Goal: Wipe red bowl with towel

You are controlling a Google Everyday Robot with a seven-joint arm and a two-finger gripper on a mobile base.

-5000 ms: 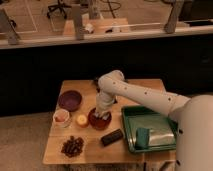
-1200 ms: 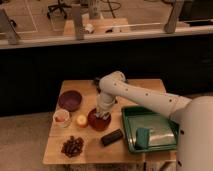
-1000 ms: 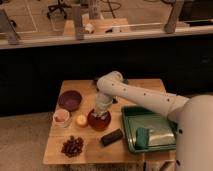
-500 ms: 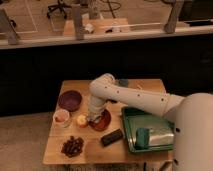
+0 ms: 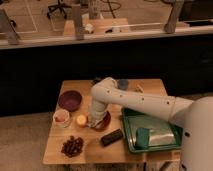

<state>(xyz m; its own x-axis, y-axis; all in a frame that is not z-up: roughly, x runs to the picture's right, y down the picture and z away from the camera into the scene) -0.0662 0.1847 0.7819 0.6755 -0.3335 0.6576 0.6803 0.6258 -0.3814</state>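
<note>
The gripper (image 5: 95,121) is down in the red bowl (image 5: 104,121) on the desk (image 5: 95,150); jaws' state can't be told.

1. The gripper (image 5: 95,121) is low over the wooden surface (image 5: 95,152).
2. A dark wall panel (image 5: 40,75) stands behind it.
3. A pale ledge (image 5: 100,37) runs above.
4. Beyond lies a marked floor (image 5: 30,15) with an office chair (image 5: 59,7).

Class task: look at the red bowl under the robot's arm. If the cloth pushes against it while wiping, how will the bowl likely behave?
The red bowl looks glossy and rigid, so it would probably slide on the wooden table rather than bend. It sits low and wide, so tipping seems unlikely. The claw is down at the bowl, likely wiping it.
</note>
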